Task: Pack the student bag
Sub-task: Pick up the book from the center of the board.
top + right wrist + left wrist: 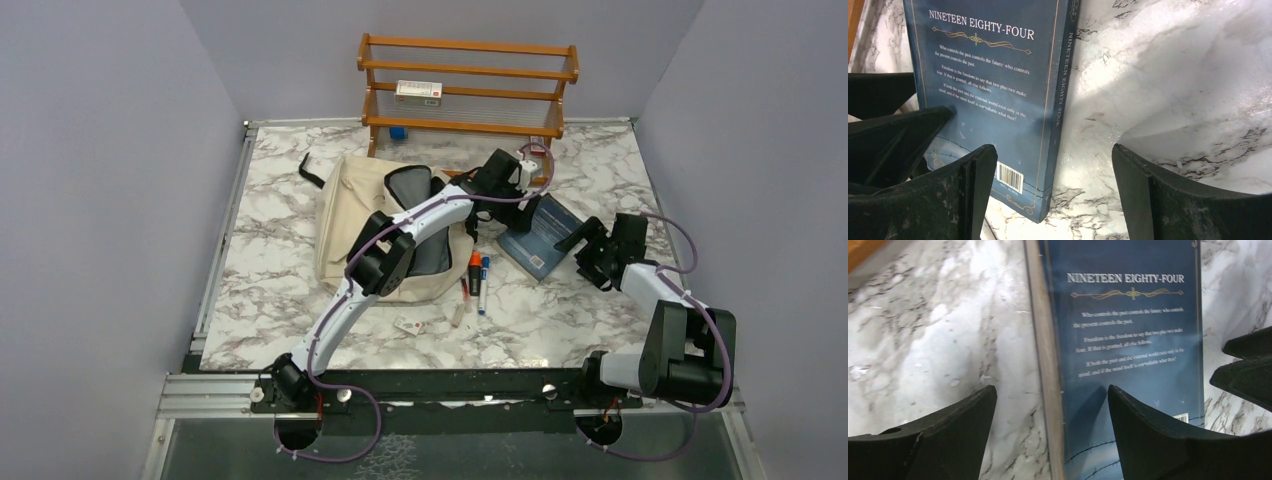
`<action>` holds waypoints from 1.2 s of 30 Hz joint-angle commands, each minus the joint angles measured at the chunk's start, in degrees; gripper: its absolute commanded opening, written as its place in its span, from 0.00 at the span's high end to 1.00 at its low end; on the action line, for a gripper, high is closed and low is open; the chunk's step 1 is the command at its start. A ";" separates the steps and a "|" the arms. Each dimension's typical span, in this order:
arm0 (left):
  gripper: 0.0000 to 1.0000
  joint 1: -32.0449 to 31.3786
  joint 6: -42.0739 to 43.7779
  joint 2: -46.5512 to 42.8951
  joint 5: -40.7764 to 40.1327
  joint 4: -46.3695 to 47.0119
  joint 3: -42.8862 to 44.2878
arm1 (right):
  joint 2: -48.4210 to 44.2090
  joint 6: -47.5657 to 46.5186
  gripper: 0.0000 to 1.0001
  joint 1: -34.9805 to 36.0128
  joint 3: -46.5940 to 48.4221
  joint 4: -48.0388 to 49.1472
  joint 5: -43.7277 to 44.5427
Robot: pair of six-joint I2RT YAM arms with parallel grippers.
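Left of the book (535, 245): student bag (345, 215), probably limp; grip its rim.
Left gripper (1052, 390), right gripper (1053, 147): jaws spread astride the book's edges.

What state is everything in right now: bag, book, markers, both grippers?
student bag, lying flat, looks open, dark lining showing.
book, closed, flat, back cover up, outside the bag.
markers, lying loose beside the bag.
left gripper, jaws open astride the book's page edge.
right gripper, jaws open astride the book's spine.
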 commanded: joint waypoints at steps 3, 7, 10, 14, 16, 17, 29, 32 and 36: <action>0.25 -1.45 0.71 1.50 2.11 -1.96 -0.79 | 0.38 1.46 0.10 -0.01 -1.45 0.49 -1.13; 0.39 -1.33 0.42 2.35 2.56 -2.12 -0.81 | 0.30 2.37 0.10 0.01 -2.09 0.98 -0.54; 0.53 -0.16 -0.99 3.06 4.30 -2.23 -1.17 | 1.42 3.18 0.10 0.01 -2.49 1.91 -1.50; 0.71 1.79 -1.45 3.17 5.64 -2.19 -3.03 | 3.16 3.85 0.10 0.02 -2.90 3.24 -3.06; 0.78 2.61 -1.35 2.98 5.72 -2.23 -4.31 | 3.60 4.04 0.10 0.00 -3.09 3.85 -3.24; 0.82 3.04 -1.27 3.05 5.90 -2.16 -4.73 | 3.74 4.20 0.10 -0.03 -3.20 4.20 -3.34; 1.00 5.30 -1.25 4.19 7.46 -0.56 -10.26 | 7.23 5.43 0.10 -0.03 -3.69 7.76 -6.76; 1.00 5.97 -1.67 4.19 7.17 0.22 -11.69 | 7.84 5.59 0.10 -0.04 -3.77 8.15 -6.77; 1.00 6.84 -1.79 4.59 6.81 0.40 -12.68 | 8.85 6.43 0.09 0.01 -3.74 8.50 -6.04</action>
